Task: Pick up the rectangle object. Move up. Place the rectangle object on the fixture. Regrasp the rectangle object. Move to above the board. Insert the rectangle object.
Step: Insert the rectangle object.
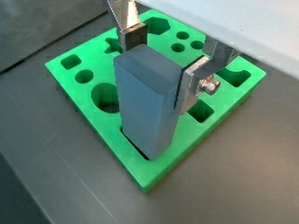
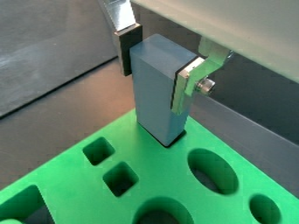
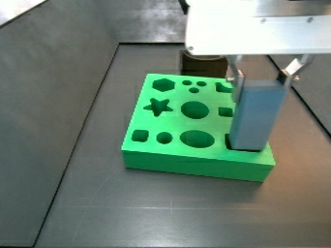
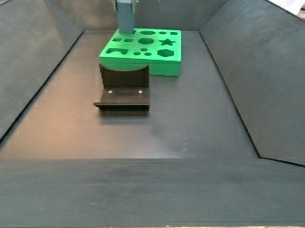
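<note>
The grey-blue rectangle object point(image 1: 146, 101) stands upright with its lower end in a cut-out near a corner of the green board point(image 1: 146, 175). It also shows in a wrist view point(image 2: 158, 92) and in both side views point(image 3: 254, 114) point(image 4: 124, 13). My gripper point(image 1: 162, 61) straddles its top end. One finger point(image 1: 193, 79) lies against the block's side. The other finger point(image 1: 131, 35) lies against the opposite side. The jaws are closed on the block. The dark fixture point(image 4: 123, 93) sits on the floor in front of the board point(image 4: 143, 49).
The board lies in a dark tray with sloping walls point(image 4: 48, 80). Its other cut-outs, among them a star point(image 3: 161, 107), circles and squares, hold nothing. The arm's white body point(image 3: 258, 24) hangs over the board's back right.
</note>
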